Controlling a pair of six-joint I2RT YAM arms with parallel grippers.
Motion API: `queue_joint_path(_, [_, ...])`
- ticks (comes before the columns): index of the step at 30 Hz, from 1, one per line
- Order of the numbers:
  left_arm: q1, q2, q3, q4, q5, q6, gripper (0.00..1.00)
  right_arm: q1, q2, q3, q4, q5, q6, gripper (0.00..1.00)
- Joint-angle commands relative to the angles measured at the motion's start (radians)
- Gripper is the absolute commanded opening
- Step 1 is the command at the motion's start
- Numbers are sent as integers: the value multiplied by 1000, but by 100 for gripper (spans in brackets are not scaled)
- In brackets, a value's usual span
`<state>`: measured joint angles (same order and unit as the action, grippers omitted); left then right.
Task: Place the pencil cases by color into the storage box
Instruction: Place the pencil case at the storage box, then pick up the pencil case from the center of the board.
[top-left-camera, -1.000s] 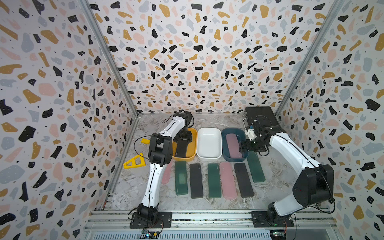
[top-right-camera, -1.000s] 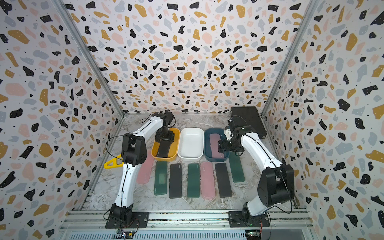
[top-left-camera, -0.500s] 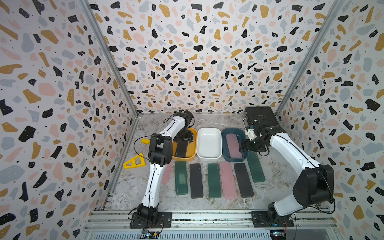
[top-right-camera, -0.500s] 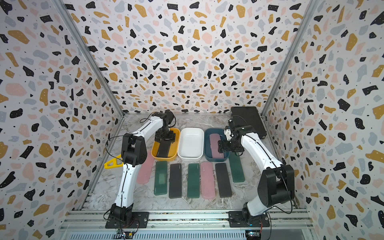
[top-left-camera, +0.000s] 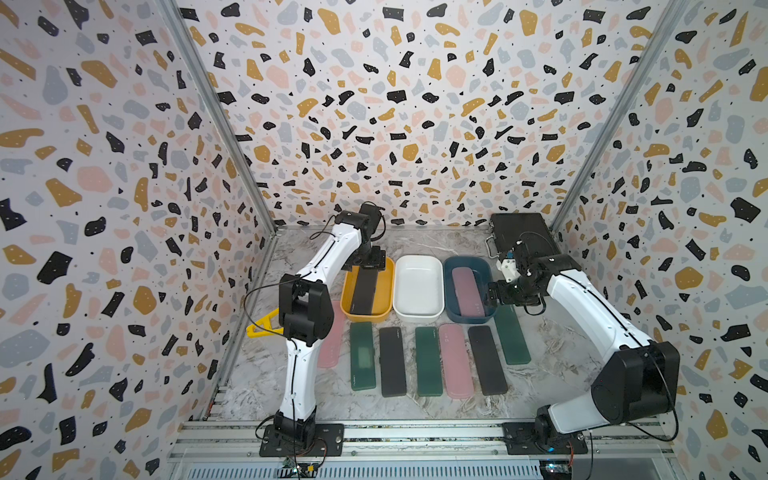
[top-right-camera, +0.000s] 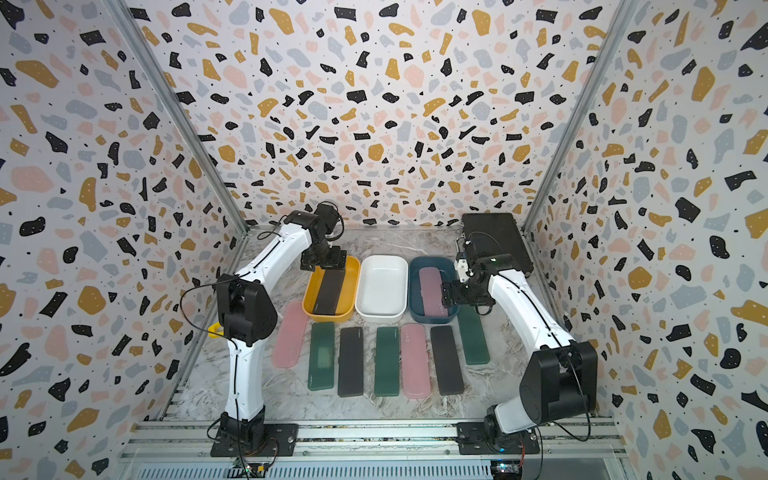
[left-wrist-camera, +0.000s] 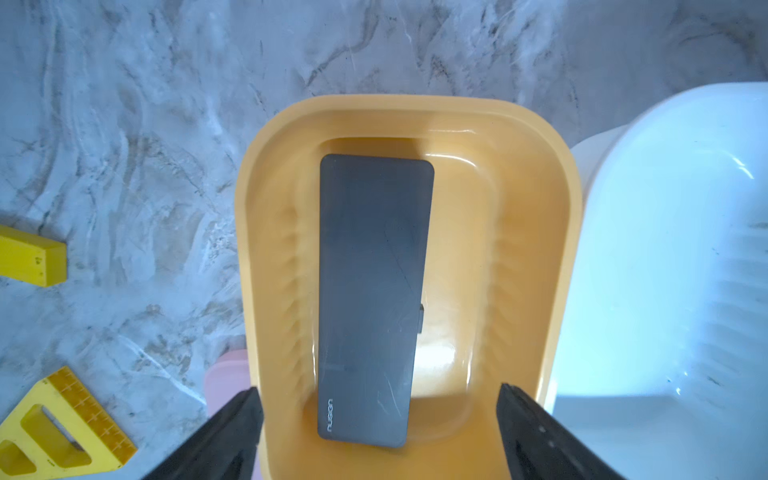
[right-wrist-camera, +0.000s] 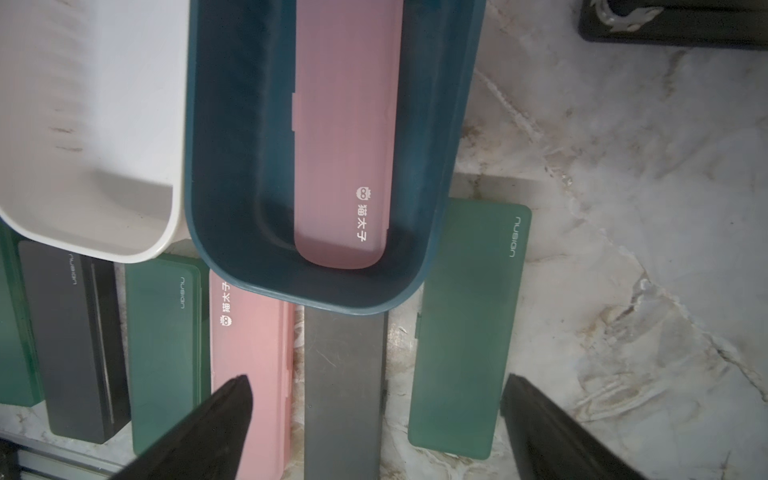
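Left tool (left-wrist-camera: 379, 388) stands open above the yellow box (left-wrist-camera: 557, 249), its two dark fingers (left-wrist-camera: 232, 424) spread wide and touching nothing. Below the gap between them a black case (left-wrist-camera: 370, 299) lies flat on the floor of that box, running along its length and clear of both fingers. In both top views this tool hangs over the far end of the yellow box.

Right tool (right-wrist-camera: 376, 377) is also open and grips nothing. In a top view it hovers at the right rim of the blue box (top-left-camera: 449, 291), toward its near end. A pink case (right-wrist-camera: 345, 145) lies flat inside that box. The white box (top-left-camera: 417, 286) stands between the yellow and blue ones, all three close together in a row.

On the marbled surface (top-left-camera: 552, 365) in front of the boxes, seven more cases lie side by side. From the left they are the leftmost pink case (top-left-camera: 330, 345), partly hidden behind the left arm, then the left green case (top-left-camera: 362, 355), left black case (top-left-camera: 392, 360), middle green case (top-left-camera: 429, 360), middle pink case (top-left-camera: 456, 360), right black case (top-left-camera: 487, 359) and right green case (top-left-camera: 513, 336). The last one sits farther back than the others, just beside the blue box, with its far end under the right tool.

A black briefcase (top-left-camera: 523, 235) lies in the far right corner. A yellow triangular ruler (top-left-camera: 262, 326) lies at the left edge of the surface.
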<state>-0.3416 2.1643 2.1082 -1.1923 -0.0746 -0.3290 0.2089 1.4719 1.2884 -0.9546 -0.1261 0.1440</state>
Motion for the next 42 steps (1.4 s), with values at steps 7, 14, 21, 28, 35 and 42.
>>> queue_joint_path(7, [-14,-201,-123,32,35,0,93,-63,-54,-65,-47,37,-42,99])
queue_joint_path(14, [-16,-333,-261,75,43,3,94,-99,-50,-119,-48,67,-52,99])
queue_joint_path(21, [-21,-423,-362,96,60,-14,94,-110,2,-168,-26,102,-37,99])
queue_joint_path(28, [-25,-474,-411,111,65,-30,94,-111,58,-210,38,94,-18,98])
queue_joint_path(35, [-26,-501,-439,122,70,-45,94,-111,95,-243,77,100,-7,99])
queue_joint_path(42, [-26,-511,-454,125,69,-53,94,-111,126,-272,109,104,11,98])
